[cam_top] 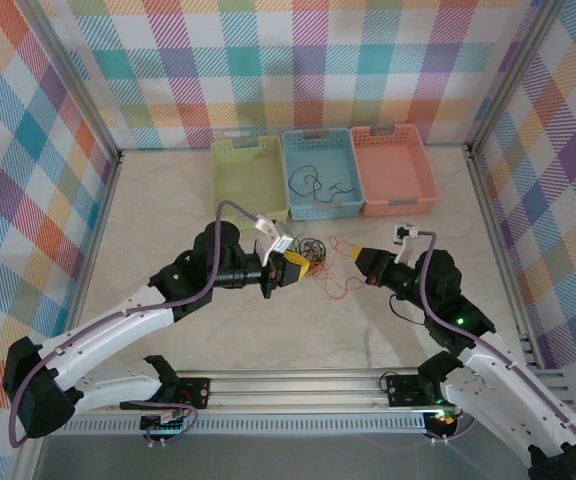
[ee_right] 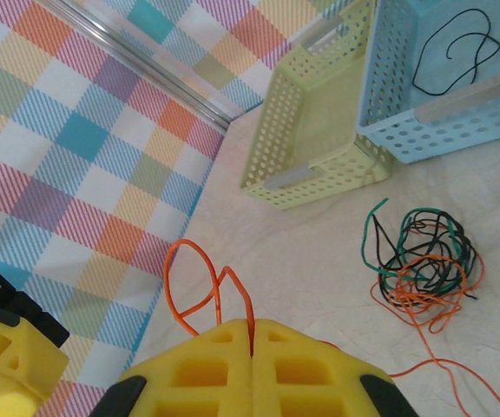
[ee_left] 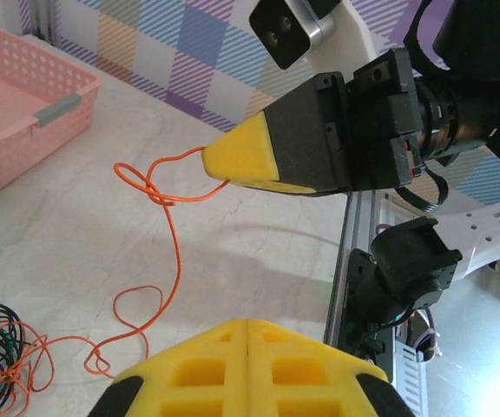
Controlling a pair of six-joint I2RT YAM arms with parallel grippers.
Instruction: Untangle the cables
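Where the two arms meet over the table (cam_top: 168,240), the left gripper (ee_left: 246,326) has its yellow fingers pressed together well above the cables (ee_right: 419,261), a knot of orange, black and green strands on the tabletop. Facing it, the right gripper (ee_left: 211,161) pinches one orange cable (ee_left: 174,252) that droops from its tip toward the knot. Farther back, side by side, stand a green basket (ee_right: 311,139), a blue basket (ee_right: 424,130) holding a loose black wire (ee_right: 450,52), and a pink basket (cam_top: 398,202).
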